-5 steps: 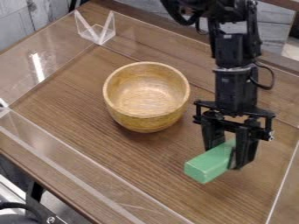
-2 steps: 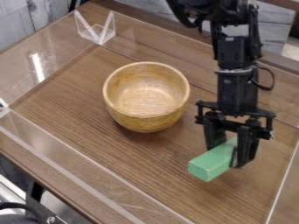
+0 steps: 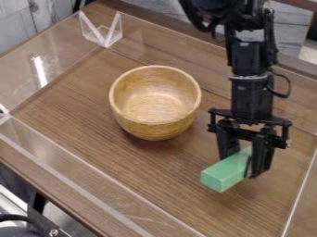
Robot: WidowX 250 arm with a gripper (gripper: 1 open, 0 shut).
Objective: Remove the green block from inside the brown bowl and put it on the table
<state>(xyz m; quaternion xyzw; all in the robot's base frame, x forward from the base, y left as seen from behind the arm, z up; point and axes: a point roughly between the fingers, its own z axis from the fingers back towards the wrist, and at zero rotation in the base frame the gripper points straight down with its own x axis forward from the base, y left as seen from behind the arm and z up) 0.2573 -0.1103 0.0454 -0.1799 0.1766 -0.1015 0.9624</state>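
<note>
Brown table (image 3: 106,176), one bowl (image 3: 155,102), one pincer (image 3: 240,157) pinching one green block (image 3: 227,170)

1 end of the green block (image 3: 225,174) hidden by the gripper (image 3: 243,161)

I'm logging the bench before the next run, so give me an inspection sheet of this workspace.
Surface: wood-grain table, glossy, with light reflections; no spill seen.
Green block: out of the bowl, at the gripper, low over or on the table; which one is unclear.
Brown bowl: upright, nothing seen inside.
Clutter: small clear plastic object near the far edge.
Gripper: black, fingers closed on the block's upper end.
Cables: black cable looping beside the arm; dark cable at the near left corner.
Surroundings: clear low wall along the left edge.
</note>
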